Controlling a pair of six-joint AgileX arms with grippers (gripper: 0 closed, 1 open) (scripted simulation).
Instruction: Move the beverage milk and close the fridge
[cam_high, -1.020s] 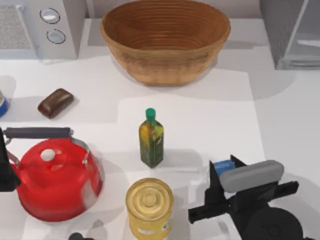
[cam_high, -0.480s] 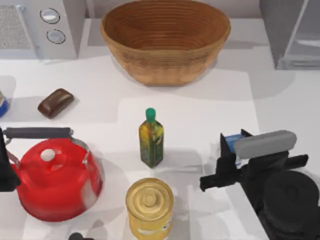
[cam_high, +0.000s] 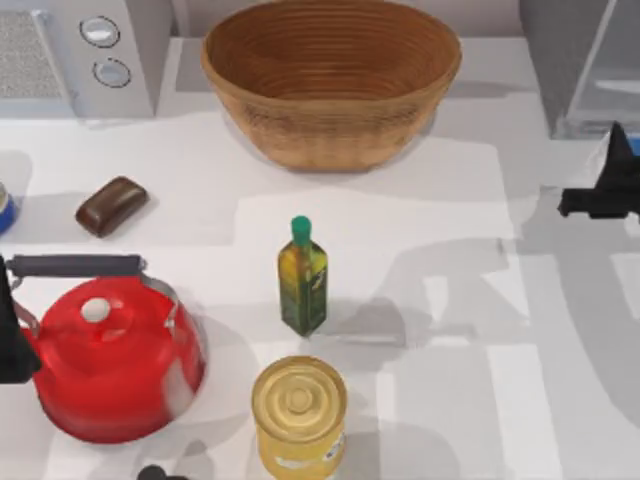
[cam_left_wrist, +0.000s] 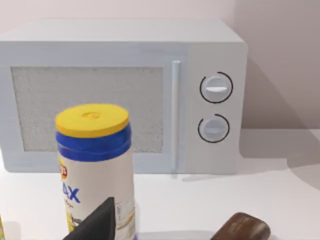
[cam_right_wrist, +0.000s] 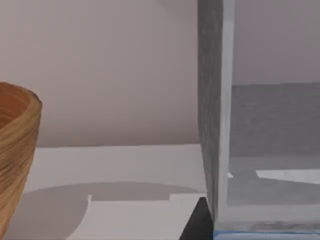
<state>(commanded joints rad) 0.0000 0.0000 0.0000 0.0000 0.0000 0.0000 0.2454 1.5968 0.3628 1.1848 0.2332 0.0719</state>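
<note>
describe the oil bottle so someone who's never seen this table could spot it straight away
Start at the big woven basket at the back of the table and come straight forward to the middle. The oil bottle stands upright there, alone, with the yellow tin can just in front. It is the slim, square-sided one, green cap and dark greenish-yellow body, taller and narrower than the squat can.
</note>
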